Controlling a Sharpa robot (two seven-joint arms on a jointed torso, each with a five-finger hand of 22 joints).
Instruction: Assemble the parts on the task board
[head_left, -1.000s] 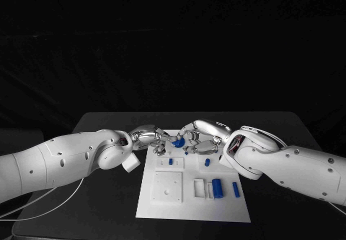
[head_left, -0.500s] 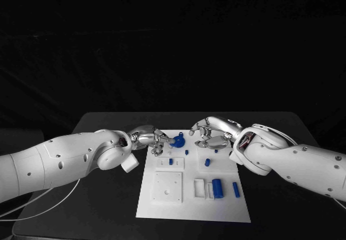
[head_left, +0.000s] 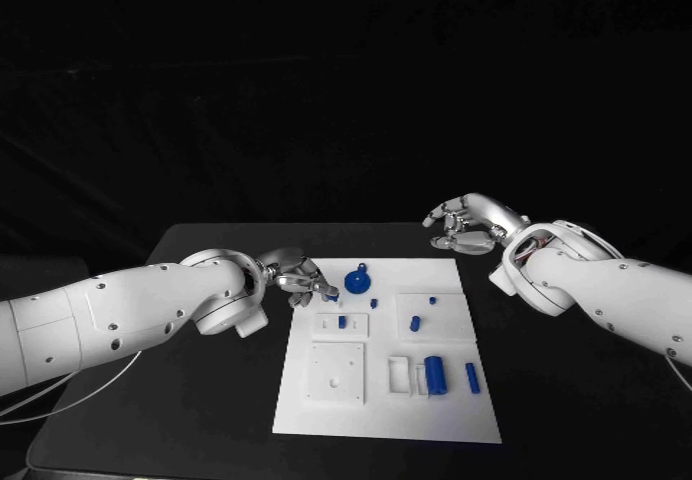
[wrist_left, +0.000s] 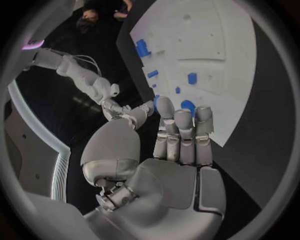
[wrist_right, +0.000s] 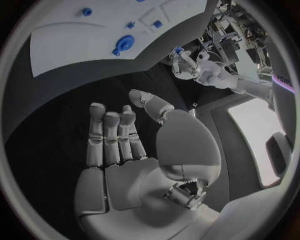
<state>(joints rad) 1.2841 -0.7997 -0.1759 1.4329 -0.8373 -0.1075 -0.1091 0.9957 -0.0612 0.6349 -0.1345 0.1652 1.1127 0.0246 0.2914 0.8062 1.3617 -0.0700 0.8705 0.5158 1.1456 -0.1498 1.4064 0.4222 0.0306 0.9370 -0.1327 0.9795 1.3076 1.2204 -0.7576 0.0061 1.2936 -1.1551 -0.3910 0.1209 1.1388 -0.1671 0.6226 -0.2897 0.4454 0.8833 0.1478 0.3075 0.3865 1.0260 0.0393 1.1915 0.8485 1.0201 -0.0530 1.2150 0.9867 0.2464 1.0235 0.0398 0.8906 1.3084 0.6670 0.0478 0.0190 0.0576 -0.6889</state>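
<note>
Board (head_left: 378, 420) status, near to far. Near edge, about 5 o'clock: big cylinder (head_left: 434, 375) and thin pin (head_left: 472, 378) lying loose beside the slot block, not yet seated by the look of it. Mid board: two small pegs (head_left: 342, 322) and (head_left: 414, 324) standing in their plates, likely done. Far edge, 12 o'clock: round disc (head_left: 358, 274) resting on the board, unheld. Left hand (head_left: 297, 279) at 10 o'clock, at the board's corner, fingertips gripping a small blue peg. Right hand (head_left: 469, 222) at 1 o'clock, off the board, fingers spread, empty. Judgement: partway, the larger parts are left.

Peg-holding left hand and empty right hand flanking white task board (head_left: 387, 412).
</note>
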